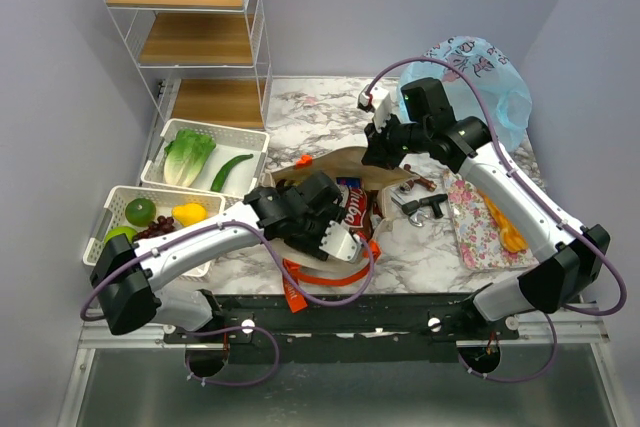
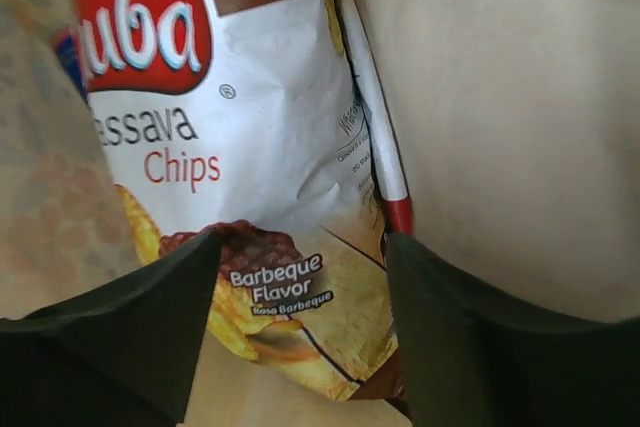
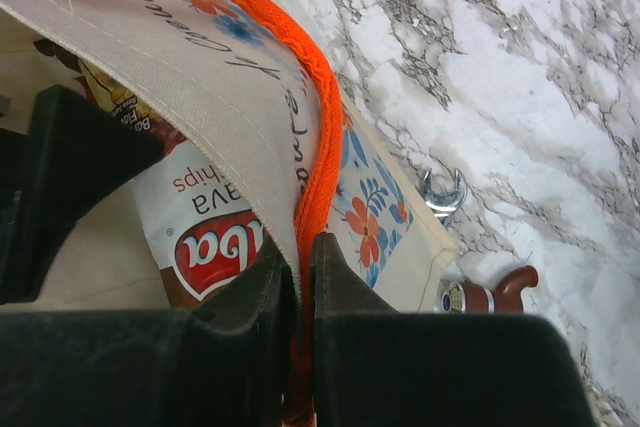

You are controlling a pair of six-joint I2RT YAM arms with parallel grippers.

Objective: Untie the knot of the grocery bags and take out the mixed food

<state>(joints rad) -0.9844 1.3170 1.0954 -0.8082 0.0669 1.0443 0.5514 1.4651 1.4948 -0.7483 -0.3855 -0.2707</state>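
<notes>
Right now, right jaws are pinched tight on the canvas tote [image 3: 200,77] rim at its orange trim [image 3: 320,117], holding the mouth open. Left jaws gape wide inside, w/ the cassava chips packet [image 2: 250,127] between them. Close on the packet's mid-body, not a corner, then lift straight out w/o snagging the rim.

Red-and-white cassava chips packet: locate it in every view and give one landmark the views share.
Top external: chips packet at centre, in the mouth of the beige canvas tote.
Left wrist: fills centre-left, between the left gripper's open fingers.
Right wrist: lower left, inside the tote, under its orange-trimmed edge.
Shared landmark: the tote's beige canvas.
</notes>
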